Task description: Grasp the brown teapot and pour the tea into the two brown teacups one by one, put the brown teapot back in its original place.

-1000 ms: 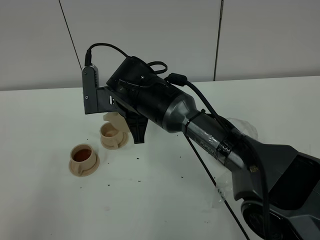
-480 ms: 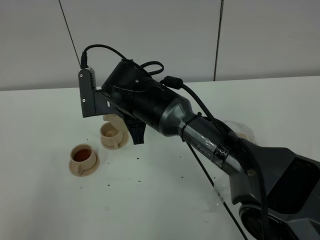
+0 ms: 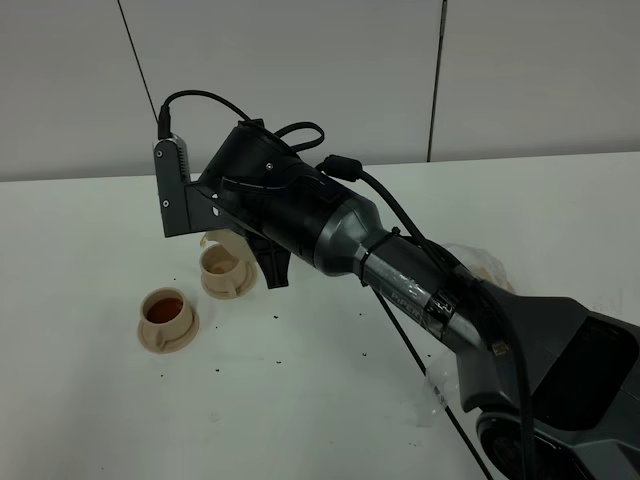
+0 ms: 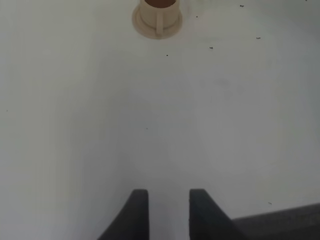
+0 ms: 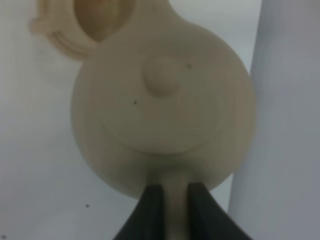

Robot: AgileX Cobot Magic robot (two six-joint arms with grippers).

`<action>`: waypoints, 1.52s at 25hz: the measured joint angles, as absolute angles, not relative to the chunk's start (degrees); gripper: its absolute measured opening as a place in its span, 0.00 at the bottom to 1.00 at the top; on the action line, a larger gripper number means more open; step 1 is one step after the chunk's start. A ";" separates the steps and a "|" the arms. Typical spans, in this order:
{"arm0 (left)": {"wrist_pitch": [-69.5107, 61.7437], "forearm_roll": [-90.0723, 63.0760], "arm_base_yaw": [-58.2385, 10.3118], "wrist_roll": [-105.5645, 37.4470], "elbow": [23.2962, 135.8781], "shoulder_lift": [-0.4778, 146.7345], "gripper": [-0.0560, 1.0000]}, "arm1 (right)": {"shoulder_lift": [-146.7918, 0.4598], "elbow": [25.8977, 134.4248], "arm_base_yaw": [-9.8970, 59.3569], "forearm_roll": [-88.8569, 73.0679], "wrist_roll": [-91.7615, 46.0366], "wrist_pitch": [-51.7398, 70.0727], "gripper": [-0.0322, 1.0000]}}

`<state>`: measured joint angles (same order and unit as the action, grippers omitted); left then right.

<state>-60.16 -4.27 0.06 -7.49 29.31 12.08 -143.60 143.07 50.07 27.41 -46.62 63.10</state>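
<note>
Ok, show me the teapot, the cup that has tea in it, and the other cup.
teapot (image 5: 162,112): right wrist view, on the lid beside the knob.
cup with tea (image 3: 168,330): exterior high view, on its front wall.
other cup (image 3: 222,285): exterior high view, on its front wall.

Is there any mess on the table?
Yes. Little dark specks lie scattered on the white table around the tea-filled teacup and the teacup behind it, like spilled crumbs or tea leaves. Nothing looks tipped or broken.
</note>
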 joint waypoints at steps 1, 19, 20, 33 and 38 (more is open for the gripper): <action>-60.16 -4.27 0.06 -7.49 29.31 12.08 0.31 | -143.70 143.07 50.07 27.68 -46.62 63.10 0.12; -60.16 -4.27 0.06 -7.49 29.31 12.08 0.31 | -144.34 143.07 50.07 25.93 -46.66 63.10 0.12; -60.16 -4.27 0.06 -7.49 29.31 12.08 0.31 | -144.34 143.07 50.07 25.93 -46.70 63.10 0.12; -60.16 -4.27 0.06 -7.49 29.31 12.08 0.31 | -144.34 143.07 50.07 25.68 -46.64 63.10 0.12; -60.16 -4.27 0.06 -7.49 29.31 12.08 0.31 | -144.34 143.07 50.07 25.74 -46.64 63.10 0.12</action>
<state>-60.16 -4.27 0.06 -7.49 29.31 12.08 -144.34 143.07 50.07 25.74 -46.64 63.10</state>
